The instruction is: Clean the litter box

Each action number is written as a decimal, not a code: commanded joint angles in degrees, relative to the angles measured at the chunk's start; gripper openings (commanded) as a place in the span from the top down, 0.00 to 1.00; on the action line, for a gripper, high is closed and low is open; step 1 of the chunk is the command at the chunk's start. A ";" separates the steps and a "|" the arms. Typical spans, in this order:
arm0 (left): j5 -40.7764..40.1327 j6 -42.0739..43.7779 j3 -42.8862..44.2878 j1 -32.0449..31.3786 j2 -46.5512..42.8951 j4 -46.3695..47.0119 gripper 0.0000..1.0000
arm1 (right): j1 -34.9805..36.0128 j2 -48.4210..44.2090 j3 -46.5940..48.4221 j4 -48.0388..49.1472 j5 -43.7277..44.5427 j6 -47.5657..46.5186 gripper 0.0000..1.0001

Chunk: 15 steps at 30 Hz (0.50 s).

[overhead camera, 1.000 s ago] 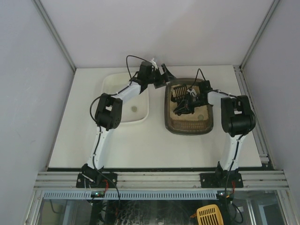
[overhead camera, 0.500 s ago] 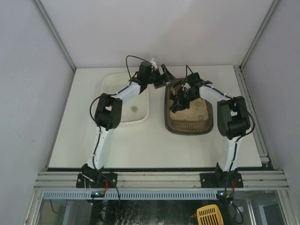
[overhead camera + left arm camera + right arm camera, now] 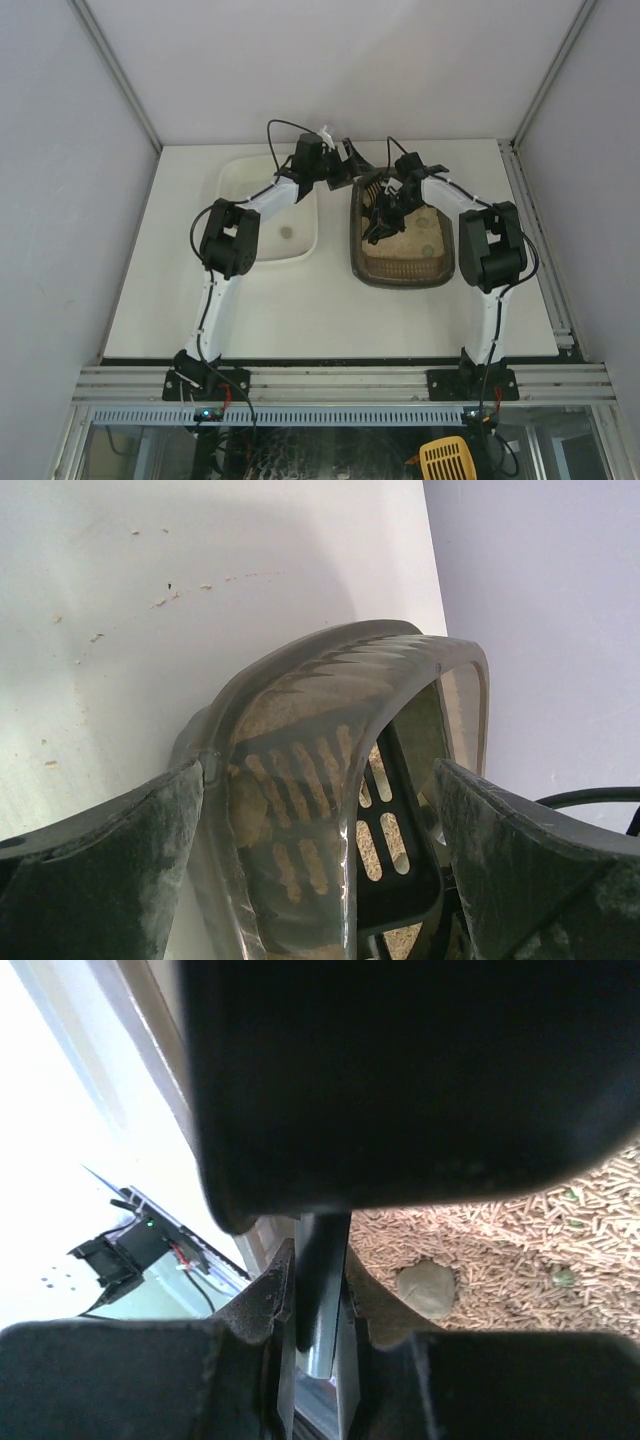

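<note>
Two arms, seen from above, meet over the litter box (image 3: 405, 278), far back on the table (image 3: 300, 310) beside a white tub (image 3: 290, 250). Left wrist: the left gripper (image 3: 320, 780) gapes wide astride the box's corner rim, with a slotted scoop (image 3: 400, 875) inside. Right wrist: the right gripper (image 3: 320, 1295) clamps a dark handle (image 3: 322, 1240) above pellet litter (image 3: 520, 1230).

From above, the right gripper (image 3: 384, 220) and its arm cover the far part of the litter box (image 3: 403, 281), and what the clamped jaws hold is too small to make out. At the right wrist, a blurred dark bulk (image 3: 400, 1080) blocks most of the box. The thin dark bar (image 3: 320, 1290) in the jaws, perhaps a scoop handle, ends short of the bottom edge.
</note>
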 commanded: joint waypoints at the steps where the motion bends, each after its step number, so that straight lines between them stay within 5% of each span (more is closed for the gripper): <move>1: 4.28 -1.65 -1.79 -2.26 -4.38 -0.72 0.00 | 1.70 0.70 -1.89 5.96 -2.50 -7.44 1.00; 8: 4.62 -2.45 -1.71 -2.26 -4.21 -0.24 0.00 | -4.67 -0.91 -15.74 32.83 -23.25 3.58 1.00; 15: 5.20 -3.48 -1.55 -2.26 -3.82 0.17 0.00 | -6.44 -0.41 -23.10 56.85 -31.84 17.41 1.00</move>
